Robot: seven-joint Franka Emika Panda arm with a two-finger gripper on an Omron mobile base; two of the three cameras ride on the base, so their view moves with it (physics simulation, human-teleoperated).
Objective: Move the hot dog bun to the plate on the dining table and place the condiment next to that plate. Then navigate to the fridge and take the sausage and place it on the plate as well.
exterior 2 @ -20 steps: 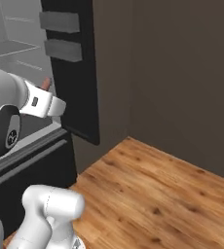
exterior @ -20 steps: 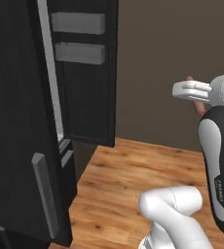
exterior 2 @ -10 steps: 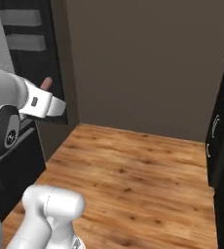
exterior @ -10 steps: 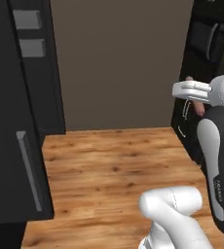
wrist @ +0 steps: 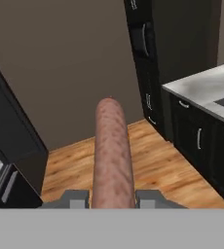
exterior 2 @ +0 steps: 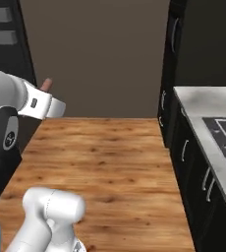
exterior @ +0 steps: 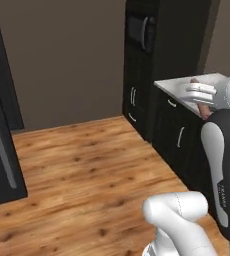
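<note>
Gripping the sausage (wrist: 113, 151), the pincer (wrist: 113, 198) is clenched around its middle, one fingertip (wrist: 75, 198) pressed on each side. From there the reddish-pink sausage runs crosswise to the hand, sticking out above and below it, its rounded far end free in the air above the wooden floor (wrist: 153, 160). In the left base view its tip (exterior: 203, 109) shows just above the white hand, in front of a grey worktop (exterior: 187, 86) on black cabinets (exterior: 179, 140).
</note>
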